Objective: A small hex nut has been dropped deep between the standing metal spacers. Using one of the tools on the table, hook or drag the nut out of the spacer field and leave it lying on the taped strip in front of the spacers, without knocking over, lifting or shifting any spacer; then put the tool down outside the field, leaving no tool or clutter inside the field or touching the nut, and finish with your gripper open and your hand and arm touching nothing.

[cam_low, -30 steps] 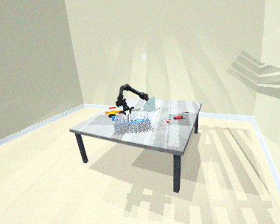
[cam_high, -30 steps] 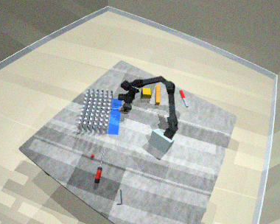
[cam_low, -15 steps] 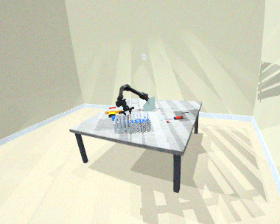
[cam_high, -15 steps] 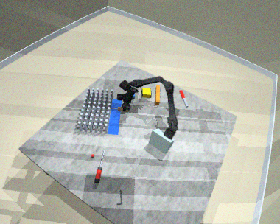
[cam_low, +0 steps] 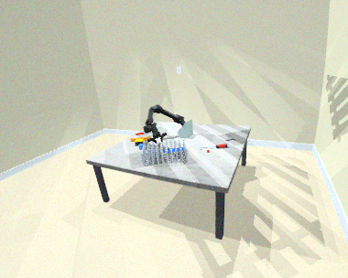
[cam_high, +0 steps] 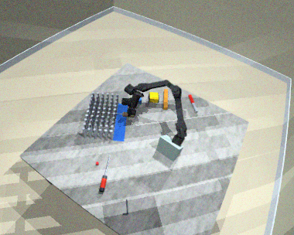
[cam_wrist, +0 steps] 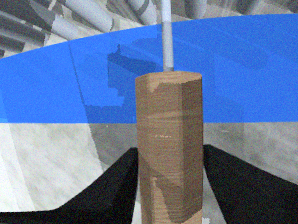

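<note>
Nut: not visible in any view, presumably still among the spacers [cam_high: 100,115]. The end effector [cam_wrist: 166,183] is clamped on a wooden-handled tool [cam_wrist: 169,163], its thin shaft reaching over the blue strip [cam_high: 120,123] toward the field. Dragging out, tool set-down and release remain.

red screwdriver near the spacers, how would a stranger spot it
Start at the spacers and go along the table toward its near edge, past a small red ball. The screwdriver lies there alone, far from the arm, unlike the other red tool behind the arm.
</note>
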{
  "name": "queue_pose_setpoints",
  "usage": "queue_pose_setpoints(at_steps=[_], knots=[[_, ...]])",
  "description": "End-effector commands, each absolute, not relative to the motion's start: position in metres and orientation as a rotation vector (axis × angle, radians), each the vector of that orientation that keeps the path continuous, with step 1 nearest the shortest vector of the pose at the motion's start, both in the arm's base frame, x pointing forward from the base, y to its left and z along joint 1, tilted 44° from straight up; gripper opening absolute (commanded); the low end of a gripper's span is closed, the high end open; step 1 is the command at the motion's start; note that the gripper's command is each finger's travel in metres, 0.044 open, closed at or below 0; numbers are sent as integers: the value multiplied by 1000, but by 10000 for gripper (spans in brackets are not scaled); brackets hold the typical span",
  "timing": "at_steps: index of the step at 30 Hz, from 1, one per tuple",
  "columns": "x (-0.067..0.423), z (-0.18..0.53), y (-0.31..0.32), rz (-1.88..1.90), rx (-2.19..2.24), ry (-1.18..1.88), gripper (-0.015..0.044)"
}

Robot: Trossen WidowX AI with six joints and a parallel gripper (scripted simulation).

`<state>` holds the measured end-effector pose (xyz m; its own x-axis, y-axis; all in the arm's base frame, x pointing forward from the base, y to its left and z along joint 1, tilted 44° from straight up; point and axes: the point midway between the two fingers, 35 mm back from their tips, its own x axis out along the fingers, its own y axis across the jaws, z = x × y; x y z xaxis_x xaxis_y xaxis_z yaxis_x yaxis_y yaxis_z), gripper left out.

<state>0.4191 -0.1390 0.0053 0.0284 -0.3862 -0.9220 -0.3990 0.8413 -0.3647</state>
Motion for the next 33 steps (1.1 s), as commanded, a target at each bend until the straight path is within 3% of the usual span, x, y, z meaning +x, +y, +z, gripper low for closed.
queue_pose_setpoints(at_steps=[1, 33], knots=[[422, 5, -138, 7, -638, 1575, 0], [432, -8, -142, 7, -639, 1575, 0]])
